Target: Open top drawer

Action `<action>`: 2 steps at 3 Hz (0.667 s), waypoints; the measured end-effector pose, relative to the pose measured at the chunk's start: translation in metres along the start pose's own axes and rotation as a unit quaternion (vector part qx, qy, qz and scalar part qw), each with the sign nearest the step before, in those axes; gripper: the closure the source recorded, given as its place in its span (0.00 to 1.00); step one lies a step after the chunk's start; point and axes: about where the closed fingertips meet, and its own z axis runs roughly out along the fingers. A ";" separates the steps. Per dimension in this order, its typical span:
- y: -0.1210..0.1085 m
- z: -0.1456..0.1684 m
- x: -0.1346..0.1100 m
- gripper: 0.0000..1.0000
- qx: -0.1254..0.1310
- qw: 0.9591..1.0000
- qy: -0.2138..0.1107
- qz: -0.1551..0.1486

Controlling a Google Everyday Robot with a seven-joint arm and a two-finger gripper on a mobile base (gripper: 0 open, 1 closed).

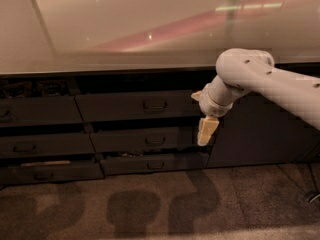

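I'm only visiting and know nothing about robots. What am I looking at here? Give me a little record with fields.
setting: dark drawers under a pale countertop, carpeted floor
arm: white arm reaching in from the right
gripper: gripper points down, in front of the right end of the middle drawer
top drawer: top drawer, wide dark front, roughly level with its neighbours
handle: small loop handle at the drawer's centre, left of and above the gripper
contact: gripper not on the handle
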 end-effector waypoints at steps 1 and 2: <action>-0.008 0.020 0.013 0.00 -0.023 1.000 -0.004 0.012; -0.009 0.022 0.014 0.00 -0.023 1.000 -0.005 0.013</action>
